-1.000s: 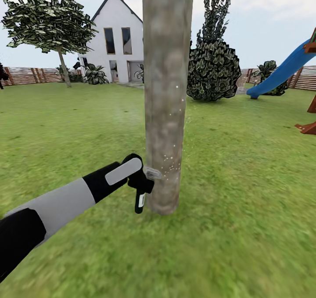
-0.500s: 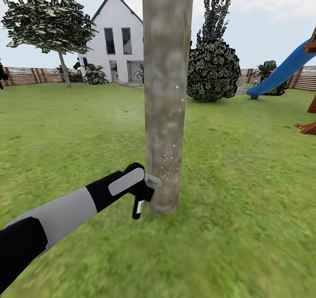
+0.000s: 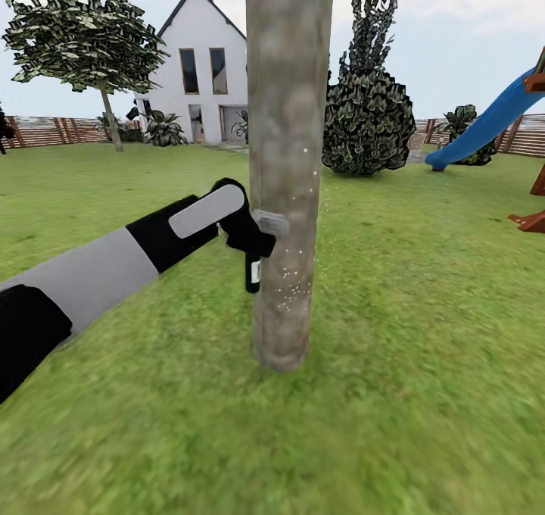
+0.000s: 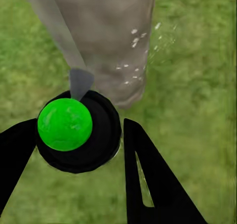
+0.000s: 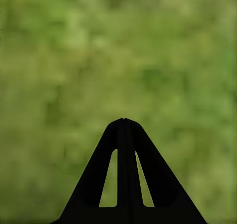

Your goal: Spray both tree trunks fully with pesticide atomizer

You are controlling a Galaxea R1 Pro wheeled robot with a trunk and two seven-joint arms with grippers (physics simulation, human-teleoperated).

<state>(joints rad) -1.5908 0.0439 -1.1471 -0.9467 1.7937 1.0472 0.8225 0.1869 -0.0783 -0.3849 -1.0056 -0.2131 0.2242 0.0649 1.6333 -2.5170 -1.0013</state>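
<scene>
A thick mottled grey-brown tree trunk [image 3: 288, 121] rises from the lawn in the middle of the head view. White pesticide specks [image 3: 291, 288] dot its lower part. My left gripper [image 3: 253, 244] is shut on the pesticide atomizer [image 3: 254, 271], a small black bottle with a white label, held right against the trunk's left side at about mid-height. In the left wrist view the atomizer [image 4: 74, 132] shows as a black round body with a green top between the dark fingers [image 4: 148, 174], its grey nozzle pointing at the trunk [image 4: 103, 31]. My right gripper [image 5: 123, 124] is shut over grass.
Green lawn lies all around the trunk. Far behind stand a white house [image 3: 200, 68], a thin-trunked tree [image 3: 83, 38], a dark bush [image 3: 369, 121], a brown slatted fence [image 3: 53, 130] and a blue slide [image 3: 484, 125] with wooden play-tower parts at the right edge.
My left arm has lifted the atomizer up along the trunk, from near the base to about mid-height. The camera and trunk have not shifted.
</scene>
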